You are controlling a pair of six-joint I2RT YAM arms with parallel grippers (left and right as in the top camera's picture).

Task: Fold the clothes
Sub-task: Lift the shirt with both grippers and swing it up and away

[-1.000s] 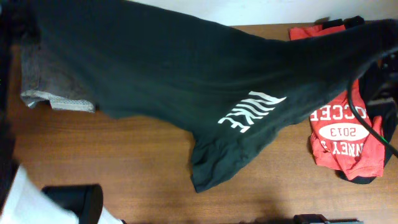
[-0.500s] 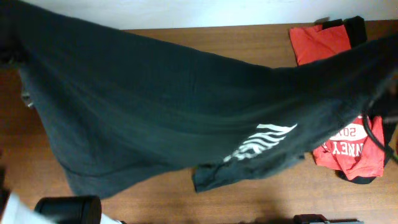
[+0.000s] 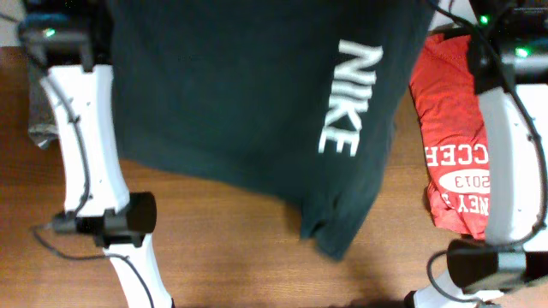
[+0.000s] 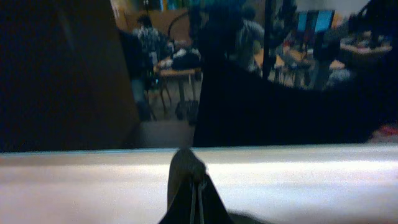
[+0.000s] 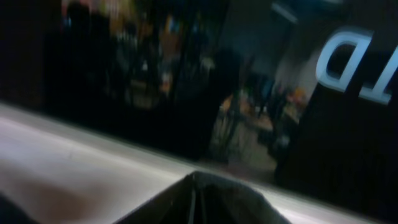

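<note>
Between the left fingers [image 4: 180, 200] and the right fingers [image 5: 219, 203], both pinched shut on its upper edge, the black T-shirt [image 3: 240, 103] hangs spread above the tabletop [image 3: 223, 250], seemingly to flatten it for folding.

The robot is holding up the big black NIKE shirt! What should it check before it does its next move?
1. Left fingers pinching the black T-shirt: ok, closed on a fold of cloth.
2. Right fingers closed on it too: ok, as far as the dark wrist view shows.
3. Shirt hanging smooth: not ok, its bottom corner looks curled.
4. Top edge level: cannot tell, it runs out of the overhead view.
5. Red T-shirt out of the way: not ok, it lies under the right arm.
</note>
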